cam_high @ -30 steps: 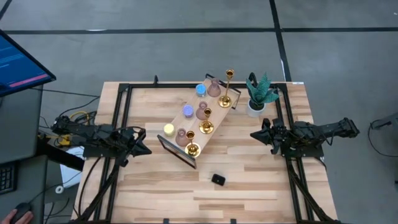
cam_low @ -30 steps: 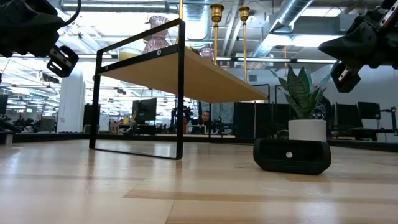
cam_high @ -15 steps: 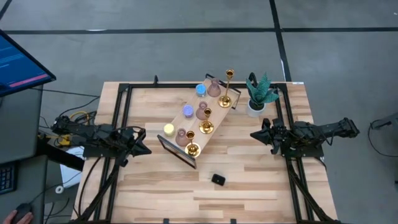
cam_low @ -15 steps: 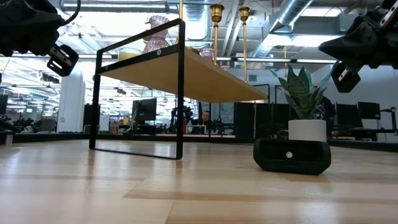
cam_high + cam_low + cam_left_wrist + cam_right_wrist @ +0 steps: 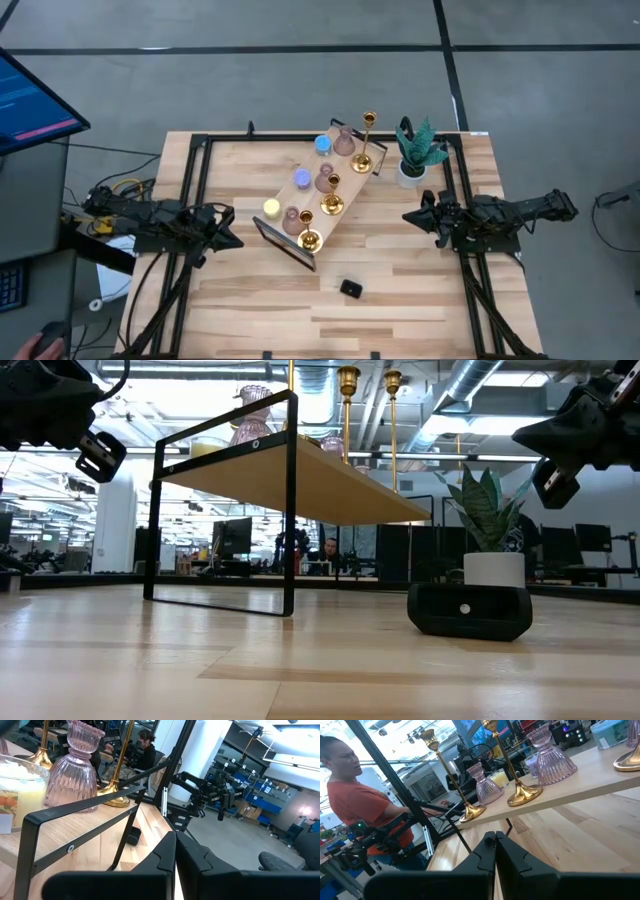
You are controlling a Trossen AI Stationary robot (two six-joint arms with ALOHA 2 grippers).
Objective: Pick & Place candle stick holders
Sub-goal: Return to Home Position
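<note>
- Since the earlier frame, neither arm nor any piece on the table (image 5: pixel 400 300) had shifted. Only a person's hand (image 5: pixel 45 343), off the table's near left corner, had crept a little.
- Nearest the front edge, the small black block (image 5: pixel 350 289) lay alone on bare wood.
- Farther back, the left gripper (image 5: pixel 233 240) hung raised over the table's left side. Its jaws were pressed together on nothing, and it pointed toward the shelf.
- Level with it on the right side, the right gripper (image 5: pixel 408 216) hung raised too, jaws likewise pressed together and empty.
- Between the 2 stood the black-framed wooden shelf (image 5: pixel 283 246), set slantwise and carrying all 9 candle stick holders (image 5: pixel 309 240).
- Along its right edge stood 3 gold holders (image 5: pixel 332 205), and down the middle 3 pink holders (image 5: pixel 325 180).
- Along its left edge came the yellow holder (image 5: pixel 271 208) nearest, then the violet holder (image 5: pixel 301 178), then the blue holder (image 5: pixel 322 143).
- Just beside the shelf's far end stood the white-potted plant (image 5: pixel 418 150).
- Beyond the table, the right wrist view caught a person in an orange shirt (image 5: pixel 355 807).
</note>
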